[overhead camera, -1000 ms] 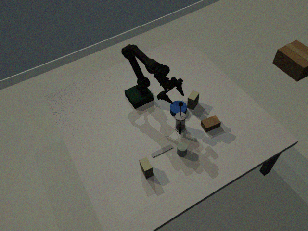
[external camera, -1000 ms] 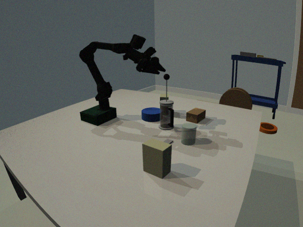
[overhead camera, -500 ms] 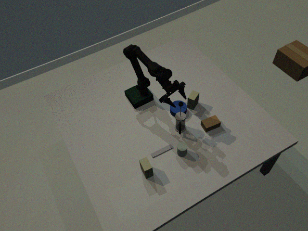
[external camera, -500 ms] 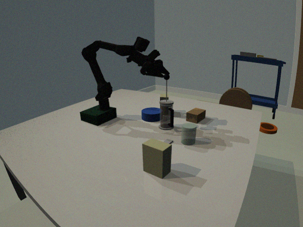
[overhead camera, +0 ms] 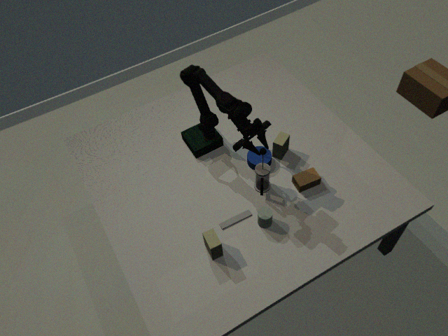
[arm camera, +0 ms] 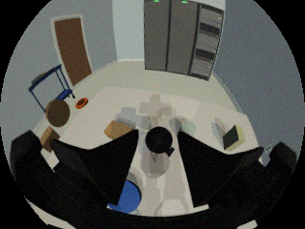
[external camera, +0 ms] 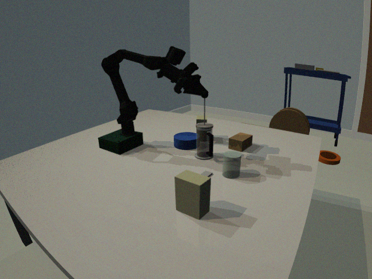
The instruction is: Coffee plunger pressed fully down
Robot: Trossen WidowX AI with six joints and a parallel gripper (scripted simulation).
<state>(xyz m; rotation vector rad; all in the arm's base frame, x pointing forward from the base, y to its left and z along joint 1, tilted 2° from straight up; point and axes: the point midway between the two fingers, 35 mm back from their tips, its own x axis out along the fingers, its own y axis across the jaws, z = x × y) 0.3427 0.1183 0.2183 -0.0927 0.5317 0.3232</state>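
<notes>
The coffee press [overhead camera: 257,179] [external camera: 203,144] [arm camera: 154,167] stands upright, a clear cylinder with a black handle. Its thin plunger rod [overhead camera: 262,161] [external camera: 204,111] rises high above the lid, topped by a round black knob [overhead camera: 262,152] [arm camera: 158,140]. My gripper [overhead camera: 264,150] [external camera: 205,93] [arm camera: 158,134] is partly open at knob height, with the knob between its fingertips. In the wrist view a narrow gap shows on each side of the knob, so the fingers do not grip it. In the exterior view the fingertips hide or blend with the knob.
A blue disc [overhead camera: 254,159] [external camera: 183,141] [arm camera: 127,197] lies close behind the press. A brown block [overhead camera: 306,179] [external camera: 239,142], a pale green cylinder [overhead camera: 264,220] [external camera: 231,165], a grey bar [overhead camera: 236,220] and two yellowish blocks [overhead camera: 281,141] [overhead camera: 213,241] stand around it.
</notes>
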